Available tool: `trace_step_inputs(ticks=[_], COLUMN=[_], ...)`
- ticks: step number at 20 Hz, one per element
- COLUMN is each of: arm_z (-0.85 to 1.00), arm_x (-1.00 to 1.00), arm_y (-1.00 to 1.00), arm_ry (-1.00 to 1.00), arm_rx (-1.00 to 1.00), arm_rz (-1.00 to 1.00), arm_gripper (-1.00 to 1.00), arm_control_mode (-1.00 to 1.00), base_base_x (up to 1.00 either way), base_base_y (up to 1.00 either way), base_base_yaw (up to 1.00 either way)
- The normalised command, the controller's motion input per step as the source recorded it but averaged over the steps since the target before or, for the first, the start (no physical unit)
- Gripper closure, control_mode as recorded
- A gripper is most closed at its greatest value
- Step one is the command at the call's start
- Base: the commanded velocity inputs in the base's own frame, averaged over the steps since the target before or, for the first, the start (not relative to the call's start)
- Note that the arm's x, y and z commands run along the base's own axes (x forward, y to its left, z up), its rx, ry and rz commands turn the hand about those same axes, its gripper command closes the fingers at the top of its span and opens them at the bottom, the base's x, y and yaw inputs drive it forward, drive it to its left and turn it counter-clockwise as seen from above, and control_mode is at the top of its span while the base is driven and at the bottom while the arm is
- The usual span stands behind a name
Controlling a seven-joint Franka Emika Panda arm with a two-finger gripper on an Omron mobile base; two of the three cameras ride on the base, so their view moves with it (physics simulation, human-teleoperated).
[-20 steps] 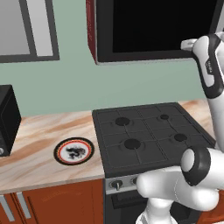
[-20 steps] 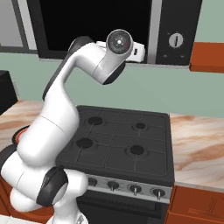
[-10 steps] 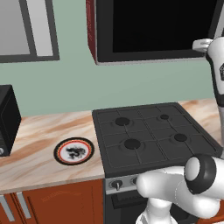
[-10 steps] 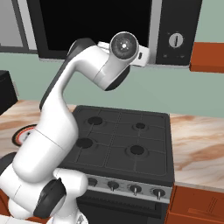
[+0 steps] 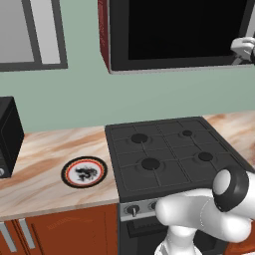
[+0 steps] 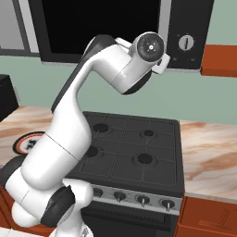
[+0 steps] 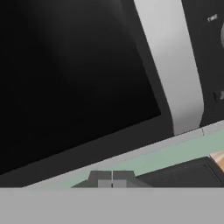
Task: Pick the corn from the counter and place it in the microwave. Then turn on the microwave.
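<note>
The microwave (image 5: 177, 32), door closed, hangs above the beige counter (image 5: 45, 172).

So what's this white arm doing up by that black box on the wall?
The arm has raised its end effector, shut and holding nothing, to the lower edge of the microwave, near the door's silver handle strip. The door looks closed. Below sit the stove and a plate on the counter; the plate carries no corn.
</note>
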Motion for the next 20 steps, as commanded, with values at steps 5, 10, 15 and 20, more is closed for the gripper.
trace_step_inputs(ticks=[5, 10, 15, 20], arm_z=[0.0, 0.0, -0.01, -0.04], arm_x=[-0.09, -0.07, -0.09, -0.08], arm_y=[-0.27, -0.25, -0.22, -0.21], arm_ry=[0.0, 0.0, 0.0, 0.0], arm_rx=[0.18, 0.15, 0.14, 0.12], arm_rz=[0.0, 0.0, 0.0, 0.0], arm_gripper=[1.0, 1.0, 1.0, 1.0], arm_control_mode=[-1.0, -1.0, -1.0, -1.0], base_base_x=[0.0, 0.0, 0.0, 0.0], base_base_y=[0.0, 0.0, 0.0, 0.0], base_base_yaw=[0.0, 0.0, 0.0, 0.0])
